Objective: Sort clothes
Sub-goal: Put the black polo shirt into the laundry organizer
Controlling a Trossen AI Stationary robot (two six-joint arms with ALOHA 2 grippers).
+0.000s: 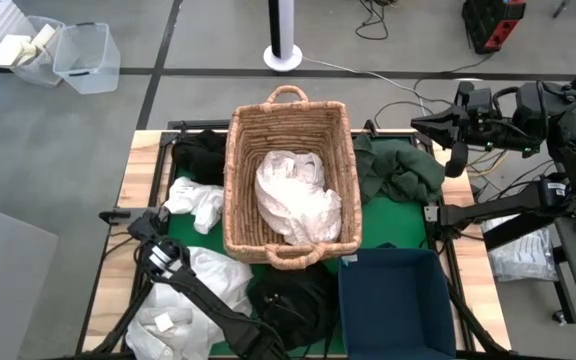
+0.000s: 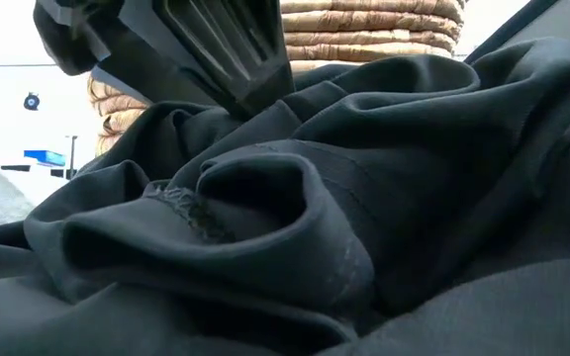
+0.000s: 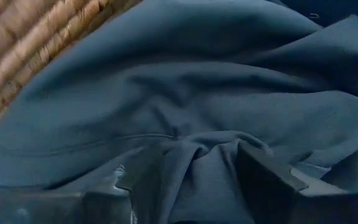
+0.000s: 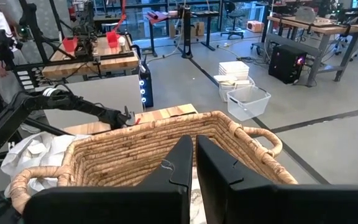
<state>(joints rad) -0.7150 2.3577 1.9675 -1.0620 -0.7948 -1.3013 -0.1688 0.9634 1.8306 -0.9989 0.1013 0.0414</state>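
White clothes lie crumpled inside the wicker basket. More white pieces sit left of it. Dark green lies right of it, black in front.

We're in a robotics lab or workshop: beyond the right gripper's fingers, a grey concrete floor runs out to wooden workbenches loaded with gear, clear plastic bins, and a computer tower. Cables trail across the floor beside the table.
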